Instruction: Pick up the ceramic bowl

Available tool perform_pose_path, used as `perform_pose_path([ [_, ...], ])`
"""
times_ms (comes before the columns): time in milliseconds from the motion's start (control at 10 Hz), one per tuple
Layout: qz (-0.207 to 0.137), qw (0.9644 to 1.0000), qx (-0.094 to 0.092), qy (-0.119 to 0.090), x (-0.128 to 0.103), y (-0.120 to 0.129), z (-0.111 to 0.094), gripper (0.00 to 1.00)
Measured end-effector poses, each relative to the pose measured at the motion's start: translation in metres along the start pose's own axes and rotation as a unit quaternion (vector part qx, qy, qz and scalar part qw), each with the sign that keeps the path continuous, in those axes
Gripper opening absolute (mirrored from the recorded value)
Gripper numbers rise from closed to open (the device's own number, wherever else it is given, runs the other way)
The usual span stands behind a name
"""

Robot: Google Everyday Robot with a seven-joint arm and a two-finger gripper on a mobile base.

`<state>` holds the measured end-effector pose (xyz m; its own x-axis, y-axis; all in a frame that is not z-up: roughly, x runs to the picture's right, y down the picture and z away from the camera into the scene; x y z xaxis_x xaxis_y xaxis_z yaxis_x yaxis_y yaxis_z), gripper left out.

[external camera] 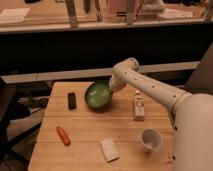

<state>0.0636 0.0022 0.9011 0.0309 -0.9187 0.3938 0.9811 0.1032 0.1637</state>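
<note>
bowl: your green ceramic bowl sits near the far edge of the table.
gripper: your gripper is at the bowl's right rim.
grip: you cannot tell.

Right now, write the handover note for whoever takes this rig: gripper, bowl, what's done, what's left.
Gripper: down at the right rim of the green ceramic bowl, at the end of the arm reaching in from the right. The wrist hides any grasp.
Bowl: at the far middle of the wooden table, apparently resting on it.
Nearby: black object left of the bowl, white bottle to its right. Closer to the near edge are an orange object, a flat white packet and a white cup.
Done: approach to the bowl.
Left: confirm the grip, then lift the bowl.
</note>
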Motion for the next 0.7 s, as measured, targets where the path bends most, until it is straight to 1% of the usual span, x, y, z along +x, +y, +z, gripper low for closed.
perform_pose_path([
  [100, -0.009, 1.0, 0.002, -0.001, 0.002, -0.006, -0.002, 0.0],
  [300, -0.025, 0.9997, -0.002, 0.002, 0.008, -0.007, -0.008, 0.0],
  [500, -0.042, 0.9991, -0.001, 0.002, 0.012, -0.018, -0.014, 0.0],
  [700, -0.055, 0.9985, -0.003, 0.003, 0.014, -0.022, -0.018, 0.0],
])
